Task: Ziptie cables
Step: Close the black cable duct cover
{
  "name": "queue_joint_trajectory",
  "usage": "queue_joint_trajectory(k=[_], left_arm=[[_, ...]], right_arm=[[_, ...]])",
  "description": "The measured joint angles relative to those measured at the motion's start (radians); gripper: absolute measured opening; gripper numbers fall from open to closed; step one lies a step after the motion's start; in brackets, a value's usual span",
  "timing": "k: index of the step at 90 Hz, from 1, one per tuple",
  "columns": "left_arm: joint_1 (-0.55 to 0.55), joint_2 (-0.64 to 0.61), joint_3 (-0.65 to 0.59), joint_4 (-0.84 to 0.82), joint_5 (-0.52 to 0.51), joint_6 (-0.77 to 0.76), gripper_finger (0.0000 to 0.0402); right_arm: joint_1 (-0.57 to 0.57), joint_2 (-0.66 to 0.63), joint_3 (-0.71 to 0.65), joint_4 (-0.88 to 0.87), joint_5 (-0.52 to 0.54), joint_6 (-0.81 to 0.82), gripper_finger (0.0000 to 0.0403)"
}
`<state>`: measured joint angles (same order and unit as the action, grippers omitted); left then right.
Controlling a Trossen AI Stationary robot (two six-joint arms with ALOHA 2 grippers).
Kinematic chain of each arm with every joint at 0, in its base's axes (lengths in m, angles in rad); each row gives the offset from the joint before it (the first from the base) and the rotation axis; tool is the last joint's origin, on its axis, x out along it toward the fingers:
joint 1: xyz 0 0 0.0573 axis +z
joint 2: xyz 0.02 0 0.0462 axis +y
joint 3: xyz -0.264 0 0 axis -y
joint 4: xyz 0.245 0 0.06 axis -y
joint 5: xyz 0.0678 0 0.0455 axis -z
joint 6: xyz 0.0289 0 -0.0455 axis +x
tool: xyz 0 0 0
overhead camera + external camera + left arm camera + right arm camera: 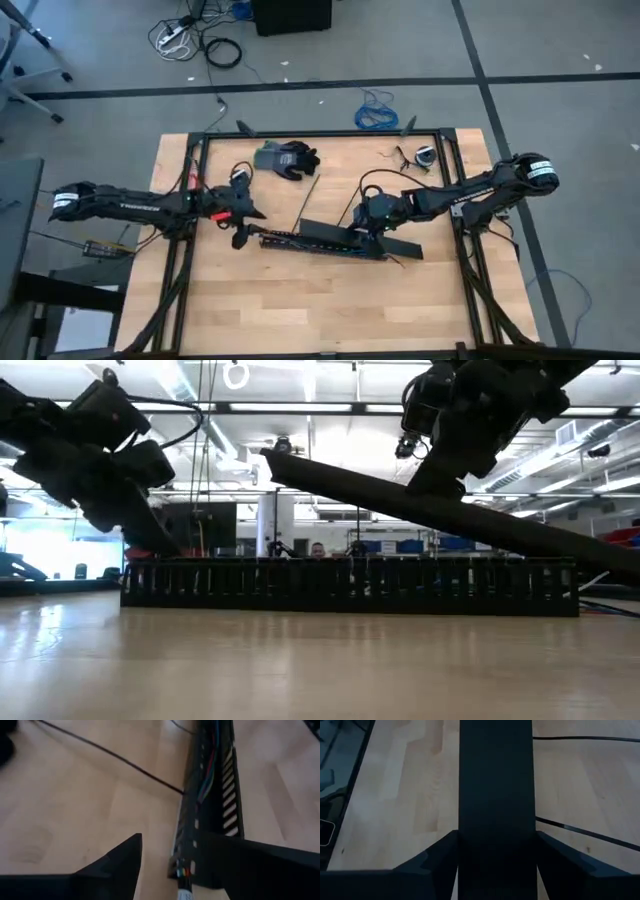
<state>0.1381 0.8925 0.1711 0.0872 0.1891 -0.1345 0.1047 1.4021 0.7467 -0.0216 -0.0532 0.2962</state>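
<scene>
Thin coloured cables (207, 775) — green, purple, dark — lie inside the long black slotted plastic cable duct (300, 241) at mid-table on the light wooden tabletop (300, 310). Right gripper (495, 865) clamps a flat black cover strip (495, 785), tilted over the duct. Left gripper (170, 865) at the duct's left end, fingers spread — one finger (115, 865) beside the duct, not gripping.

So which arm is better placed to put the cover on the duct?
Probably right. Its gripper is shut on the cover, tilted over the duct. The left gripper is at the duct's end.
</scene>
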Motion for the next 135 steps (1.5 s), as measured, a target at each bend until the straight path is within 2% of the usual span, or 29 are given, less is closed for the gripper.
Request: queue_joint_trajectory(k=[36,46,61,93,125,135], left_arm=[[-0.017,0.168,0.000,0.125,-0.001,-0.001,0.0213],[-0.017,0.200,0.000,0.157,0.015,-0.001,0.0201],[-0.017,0.210,0.000,0.189,0.042,0.002,0.0151],[-0.017,0.210,0.000,0.210,0.045,0.004,0.0011],[-0.017,0.210,0.000,0.261,0.043,0.005,0.0009],[-0.017,0.210,0.009,0.263,0.002,0.059,0.0009]], right_arm=[[0.000,0.000,0.000,0.000,-0.004,0.016,0.0224],[0.000,0.000,0.000,0.000,-0.011,0.019,0.0224],[0.000,0.000,0.000,0.000,-0.023,0.009,0.0224],[0.019,0.004,-0.001,0.002,-0.028,-0.038,0.0224],[0.020,0.004,-0.001,-0.002,-0.025,-0.068,0.0224],[0.012,0.004,-0.001,-0.011,-0.018,-0.109,0.0224]])
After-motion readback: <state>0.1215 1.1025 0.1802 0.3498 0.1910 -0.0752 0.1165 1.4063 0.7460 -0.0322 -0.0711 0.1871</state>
